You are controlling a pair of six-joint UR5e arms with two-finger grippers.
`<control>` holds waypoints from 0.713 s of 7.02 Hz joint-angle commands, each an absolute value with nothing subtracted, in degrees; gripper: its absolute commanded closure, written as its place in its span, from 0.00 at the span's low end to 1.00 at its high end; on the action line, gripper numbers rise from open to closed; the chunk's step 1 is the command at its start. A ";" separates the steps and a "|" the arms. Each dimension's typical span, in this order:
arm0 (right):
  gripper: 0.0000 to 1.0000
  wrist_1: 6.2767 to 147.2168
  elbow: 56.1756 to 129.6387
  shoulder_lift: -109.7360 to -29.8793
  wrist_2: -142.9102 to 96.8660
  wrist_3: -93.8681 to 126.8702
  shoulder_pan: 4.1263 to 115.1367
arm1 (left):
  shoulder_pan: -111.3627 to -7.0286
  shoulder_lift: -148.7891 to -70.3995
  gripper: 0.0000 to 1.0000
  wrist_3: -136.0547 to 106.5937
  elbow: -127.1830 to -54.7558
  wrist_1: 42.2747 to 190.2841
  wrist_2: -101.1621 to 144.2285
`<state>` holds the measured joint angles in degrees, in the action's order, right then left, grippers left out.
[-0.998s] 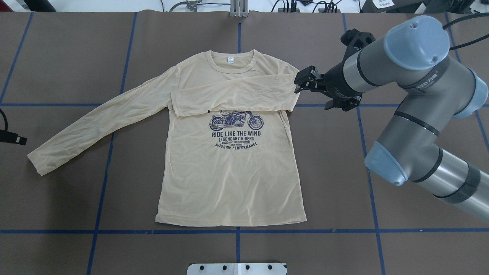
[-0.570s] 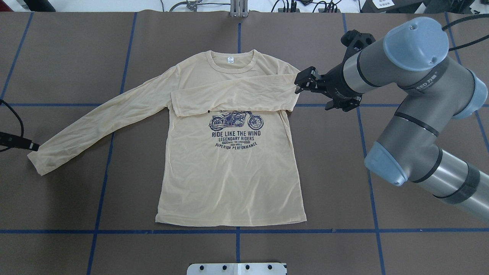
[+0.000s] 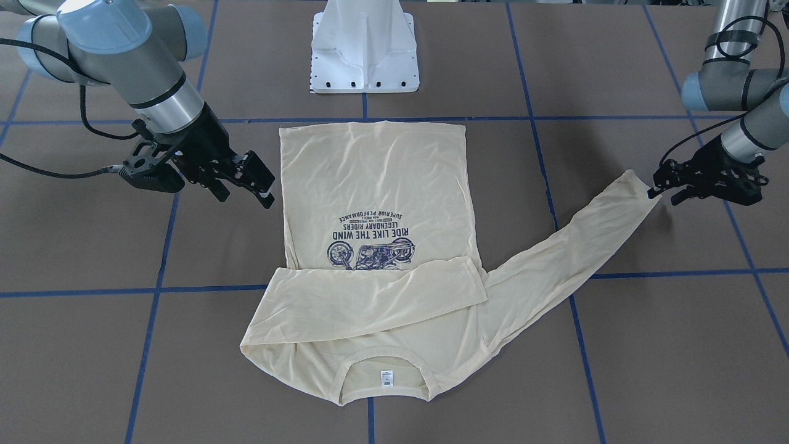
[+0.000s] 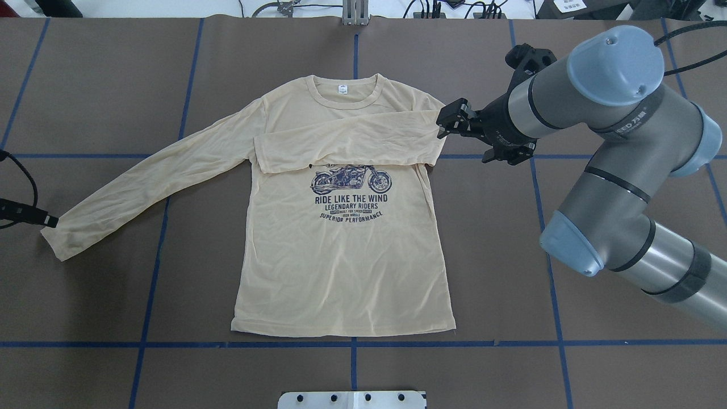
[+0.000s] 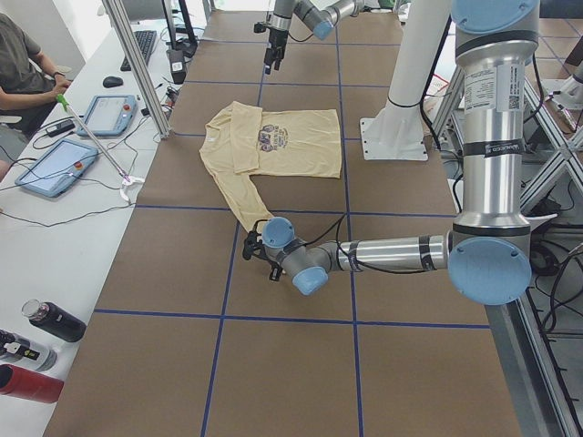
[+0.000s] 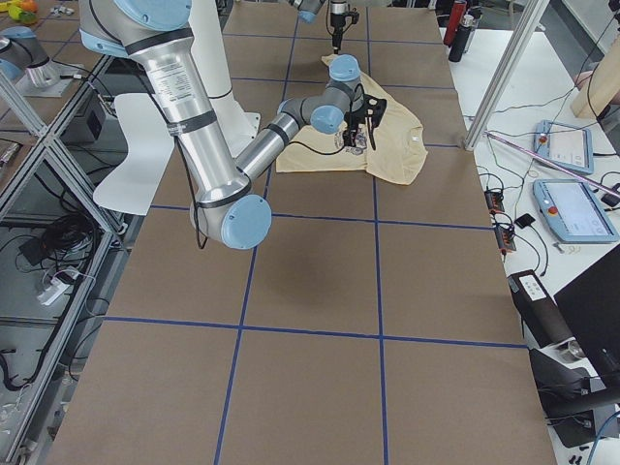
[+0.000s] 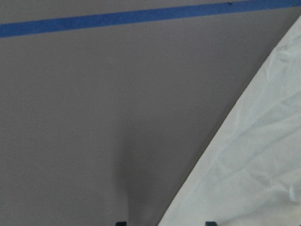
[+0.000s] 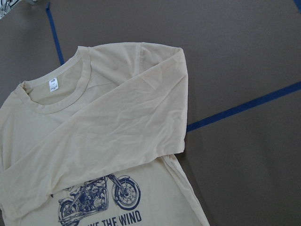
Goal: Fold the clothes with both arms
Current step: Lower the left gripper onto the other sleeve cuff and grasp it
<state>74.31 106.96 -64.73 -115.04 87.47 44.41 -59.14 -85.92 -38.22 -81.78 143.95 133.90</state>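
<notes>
The cream-yellow long-sleeved T-shirt (image 4: 341, 267) lies flat, print up, on the brown table. One sleeve is folded across the chest (image 4: 346, 142) above the motorcycle print. The other sleeve (image 4: 142, 182) stretches out to the overhead view's left. My left gripper (image 4: 52, 222) is open, low at that sleeve's cuff (image 3: 635, 185). The left wrist view shows the sleeve edge (image 7: 254, 165) reaching between its fingertips. My right gripper (image 4: 444, 122) is open and empty, just off the shoulder with the folded sleeve. It also shows in the front-facing view (image 3: 262, 182).
The white pedestal base (image 3: 365, 49) stands behind the shirt's hem. Blue tape lines (image 4: 352, 343) grid the table. An operators' bench with tablets (image 5: 64, 164), bottles (image 5: 55, 320) and a metal post (image 5: 137, 64) runs along the far side.
My left gripper has come in from the left edge to the outstretched sleeve's cuff. The right arm has barely moved. The shirt lies as before.
</notes>
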 commanded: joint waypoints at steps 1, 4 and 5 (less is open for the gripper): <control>0.01 74.36 106.79 -64.69 -114.96 87.63 44.30 | -58.97 -85.87 0.41 -38.14 -80.87 143.96 133.94; 0.01 74.36 106.61 -64.42 -114.96 87.89 44.21 | -58.89 -85.61 0.45 -38.23 -80.86 143.88 134.03; 0.01 74.36 106.52 -64.42 -114.96 87.89 44.12 | -58.80 -85.61 0.48 -38.32 -80.86 143.88 134.03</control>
